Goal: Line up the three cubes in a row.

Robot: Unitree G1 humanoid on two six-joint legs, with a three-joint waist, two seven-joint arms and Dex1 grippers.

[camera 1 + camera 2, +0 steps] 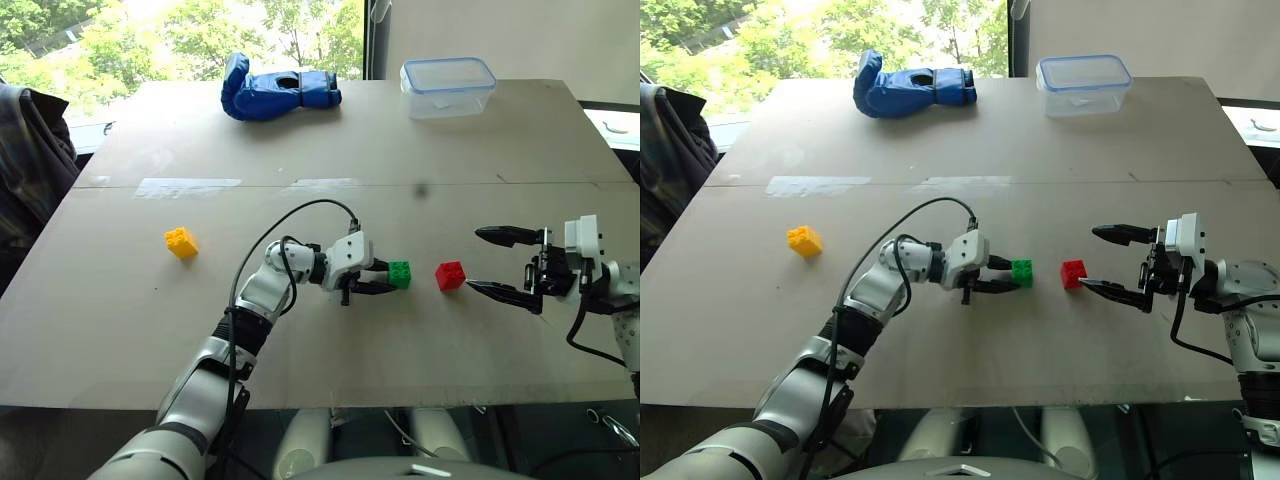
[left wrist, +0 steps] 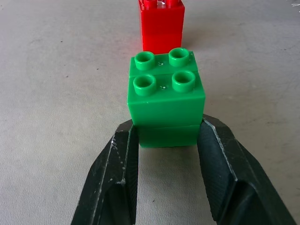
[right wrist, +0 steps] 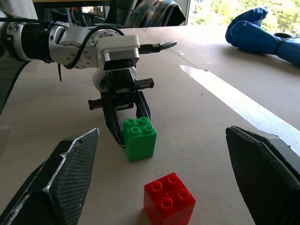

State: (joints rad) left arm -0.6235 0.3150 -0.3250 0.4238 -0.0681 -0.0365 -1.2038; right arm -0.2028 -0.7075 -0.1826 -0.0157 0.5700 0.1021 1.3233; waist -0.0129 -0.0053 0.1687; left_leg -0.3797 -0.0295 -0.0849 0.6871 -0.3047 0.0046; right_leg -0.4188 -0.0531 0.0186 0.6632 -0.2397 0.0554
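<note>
Broadly, the table (image 1: 330,340) is a wide pale board with bare surface on all sides of the work area; its near edge runs just below both arms, its far edge behind the blue glove (image 1: 280,93) and the clear plastic container (image 1: 447,86), both well away from the cubes and no obstacle.

Left gripper (image 1: 382,279) reaches in from the left, pointing toward the robot's right and slightly down. Its black fingers (image 2: 117,178) are clenched on the lower sides of the green cube (image 1: 399,273), which sits upright with studs up, at or just above the board. Judged purpose: carrying or sliding the green cube up beside the red one.

Right gripper (image 1: 495,262) hangs level to the right of the red cube (image 1: 450,275), fingers spread wide and grasping nothing, tips near the cube but apart from it. Likely waiting, or guarding that end.

Green and red cubes stand near each other with a small gap, roughly on one left-right line. The yellow cube (image 1: 181,242) lies alone, well apart to the left and slightly farther back; the bare table between leaves a free path for bringing it over.
</note>
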